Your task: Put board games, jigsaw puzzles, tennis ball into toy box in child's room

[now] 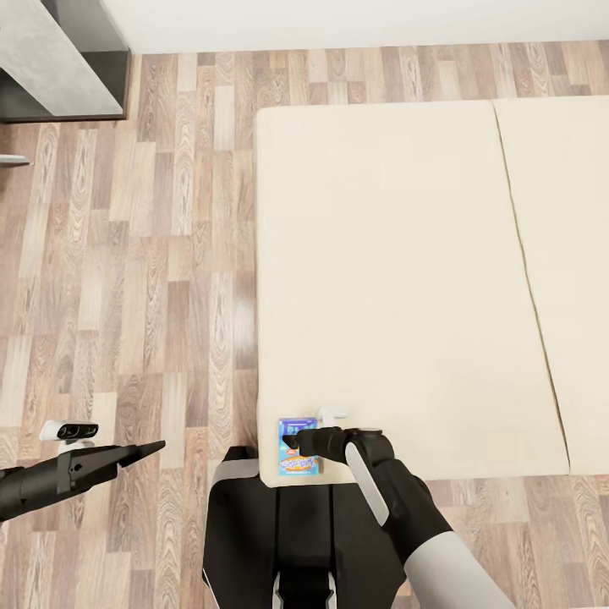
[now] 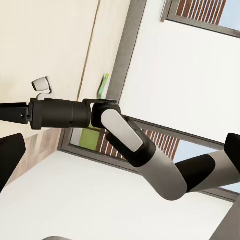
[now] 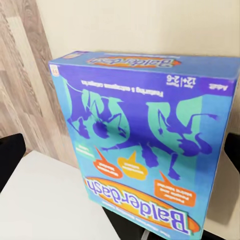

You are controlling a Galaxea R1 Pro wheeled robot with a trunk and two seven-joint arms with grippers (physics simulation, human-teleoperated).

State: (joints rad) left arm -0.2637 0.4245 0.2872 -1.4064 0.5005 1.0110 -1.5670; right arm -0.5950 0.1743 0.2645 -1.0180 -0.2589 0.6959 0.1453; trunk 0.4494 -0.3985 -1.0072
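A blue Balderdash board game box [image 1: 298, 448] lies on the near left corner of the cream bed [image 1: 397, 271]. My right gripper [image 1: 293, 441] hovers over it, open. In the right wrist view the box [image 3: 145, 145] looms close between the two dark fingers [image 3: 10, 160], one of which stands clear of the box's side. My left gripper [image 1: 150, 448] is held out over the wood floor left of the bed, open and holding nothing. The left wrist view looks across at my right arm [image 2: 120, 130] stretched over the bed. The toy box and the table are out of view.
A grey piece of furniture [image 1: 59, 59] stands at the far left against the white wall. A strip of wood floor [image 1: 152, 279] runs along the bed's left side. A seam [image 1: 524, 271] splits the mattress on the right. My dark base [image 1: 279, 541] stands against the bed's near edge.
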